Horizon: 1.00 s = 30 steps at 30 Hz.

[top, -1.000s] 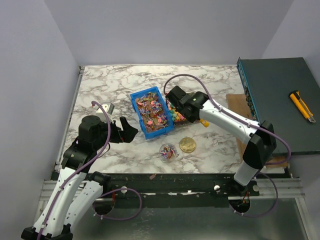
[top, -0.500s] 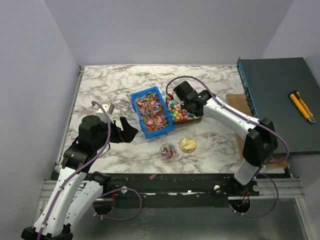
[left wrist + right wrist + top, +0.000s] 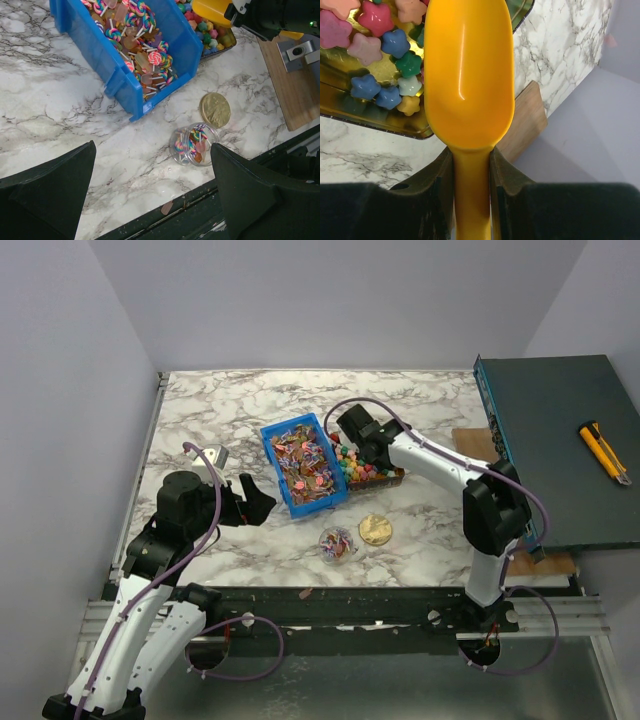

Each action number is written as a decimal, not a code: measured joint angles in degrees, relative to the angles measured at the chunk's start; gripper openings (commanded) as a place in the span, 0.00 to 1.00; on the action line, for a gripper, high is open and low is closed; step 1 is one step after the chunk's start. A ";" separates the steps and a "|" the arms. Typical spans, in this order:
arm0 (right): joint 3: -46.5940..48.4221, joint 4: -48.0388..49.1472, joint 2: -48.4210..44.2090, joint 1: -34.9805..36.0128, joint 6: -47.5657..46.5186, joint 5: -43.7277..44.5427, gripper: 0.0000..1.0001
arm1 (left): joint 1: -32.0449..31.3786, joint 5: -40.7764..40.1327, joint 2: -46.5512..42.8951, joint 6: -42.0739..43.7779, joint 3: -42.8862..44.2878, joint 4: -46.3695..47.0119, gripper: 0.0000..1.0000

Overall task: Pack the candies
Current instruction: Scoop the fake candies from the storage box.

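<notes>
A blue bin point(image 3: 303, 465) holds wrapped and lollipop candies point(image 3: 145, 50). Beside it on the right, a dark tray point(image 3: 392, 478) holds chunky pink, blue, green and yellow candies point(image 3: 375, 55). My right gripper point(image 3: 471, 165) is shut on the handle of a yellow-orange scoop point(image 3: 469, 75). The scoop is empty and hangs over the tray's edge. In the top view the right gripper point(image 3: 352, 438) is above the tray's right side. A small clear jar point(image 3: 195, 145) with some candies stands in front, next to a gold lid point(image 3: 215, 110). My left gripper point(image 3: 152, 165) is open and empty, left of the jar.
A dark green box point(image 3: 560, 440) with a yellow utility knife point(image 3: 605, 452) on it stands at the right. A wooden board point(image 3: 475, 445) lies by it. One loose candy point(image 3: 166, 207) lies at the table's front edge.
My right arm has moved down and slightly back, keeping the scoop at the tray's right side. The left arm has not moved.
</notes>
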 measured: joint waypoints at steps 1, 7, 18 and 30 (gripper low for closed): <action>0.09 0.09 0.17 -0.02 -0.20 0.15 0.01 | -0.02 0.00 0.02 0.00 0.00 0.00 0.99; 0.59 0.66 2.69 -0.02 -0.33 0.79 0.01 | 0.00 0.00 0.02 0.00 0.00 0.00 0.99; 4.07 0.68 7.08 -0.02 -0.24 0.50 0.01 | 0.00 0.00 0.02 0.00 0.00 0.00 0.99; 8.61 0.00 10.86 0.48 2.08 -2.45 0.01 | 0.00 -0.02 0.02 0.00 0.00 0.00 0.99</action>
